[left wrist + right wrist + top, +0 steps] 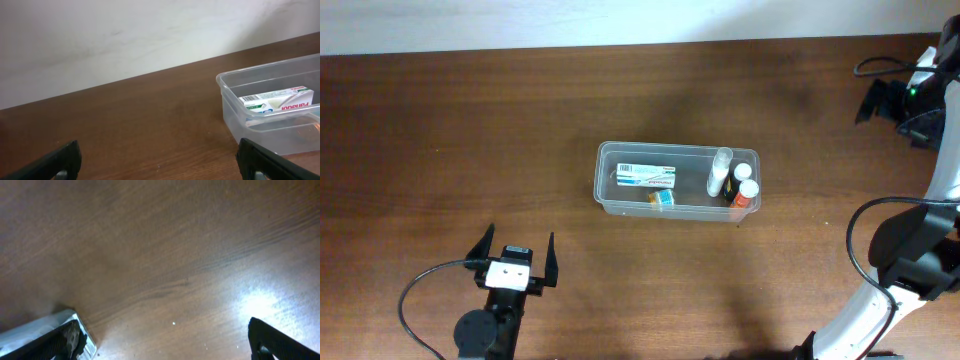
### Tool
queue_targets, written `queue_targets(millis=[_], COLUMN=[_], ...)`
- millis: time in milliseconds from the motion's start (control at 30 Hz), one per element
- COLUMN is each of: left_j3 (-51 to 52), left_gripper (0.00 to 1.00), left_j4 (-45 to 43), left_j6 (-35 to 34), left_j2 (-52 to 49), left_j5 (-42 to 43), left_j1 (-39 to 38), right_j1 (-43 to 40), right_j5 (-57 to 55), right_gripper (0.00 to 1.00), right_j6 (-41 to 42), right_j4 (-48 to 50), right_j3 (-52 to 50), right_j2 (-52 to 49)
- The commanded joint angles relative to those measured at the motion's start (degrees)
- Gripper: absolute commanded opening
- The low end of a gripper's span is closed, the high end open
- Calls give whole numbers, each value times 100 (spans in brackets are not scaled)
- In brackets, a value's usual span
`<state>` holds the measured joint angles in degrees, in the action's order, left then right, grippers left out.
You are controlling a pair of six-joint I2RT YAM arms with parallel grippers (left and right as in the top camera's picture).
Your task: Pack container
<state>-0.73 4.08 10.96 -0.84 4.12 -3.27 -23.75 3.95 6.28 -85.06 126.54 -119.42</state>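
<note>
1 container point(603, 182) — well inside table point(470, 130) edges

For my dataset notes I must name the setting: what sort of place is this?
Probably a robot test bench: a brown wooden table by a plain white wall, a left arm and right arm at it, and one clear container of small items.
</note>
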Motion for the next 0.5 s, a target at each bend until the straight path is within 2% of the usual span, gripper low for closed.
queue_targets(millis=[0,100,233,333,467], left_j3=[24,24,24,24,24], left_gripper=[99,99,99,99,99], left_j4=[11,11,11,11,11], left_j6=[92,92,92,92,90], left_j2=[55,55,55,55,55], left_j5=[83,83,83,83,83], left_j1=[-22,-22,-22,-22,-22], right_j1=[175,426,885,1156,1351], right_j5=[-9,-11,-15,-11,72], right_gripper=[98,98,98,98,98], right_j6=[7,-315,-1167,-1515,-1502], right_j4=[229,544,1016,1711,3084], right_j3=[96,96,-179,-916,-2503], right_j2=[358,577,1025,1550,2494])
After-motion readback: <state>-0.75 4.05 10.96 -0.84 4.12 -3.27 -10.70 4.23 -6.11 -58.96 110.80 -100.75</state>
